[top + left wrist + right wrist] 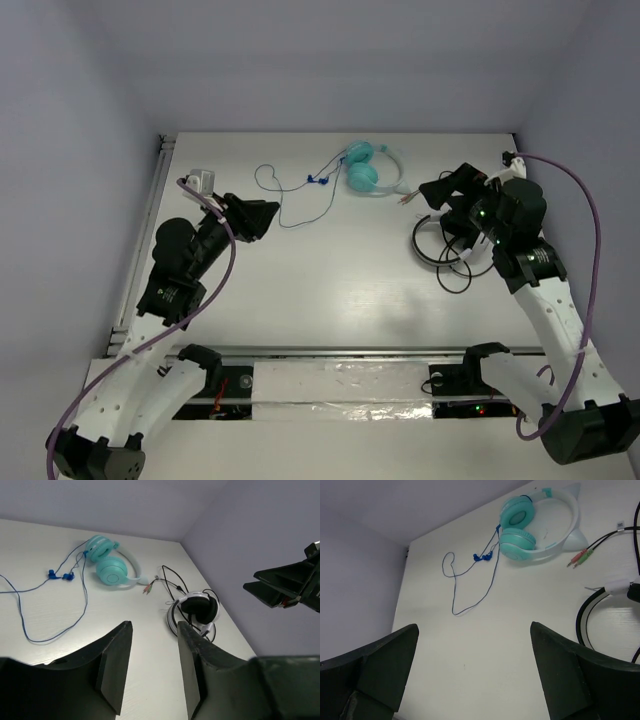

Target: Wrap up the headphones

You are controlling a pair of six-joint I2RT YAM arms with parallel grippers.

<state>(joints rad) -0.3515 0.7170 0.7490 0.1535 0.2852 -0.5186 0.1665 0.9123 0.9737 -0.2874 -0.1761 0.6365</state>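
Presently, the headphones (428, 243) are laid on the right side of the tabletop (330, 290), under the right end effector (475, 665), held wide apart and empty; the left end effector (152, 665) is parted, empty. If only a cable loop (455, 280) is caught, they could be dragged askew.

White table top (330, 270): matt, faint wood-like grain, soft sheen at centre. White-and-black over-ear headphones (196, 600), right of centre: glossy hard plastic shells, dull black padded cushions. Teal plastic headphones (111, 571), upper centre: smooth, satin. Left gripper (154, 626): black fingers (114, 670) matt, smooth plastic. Clear film strip (340, 385), lower frame: shiny, crinkled.
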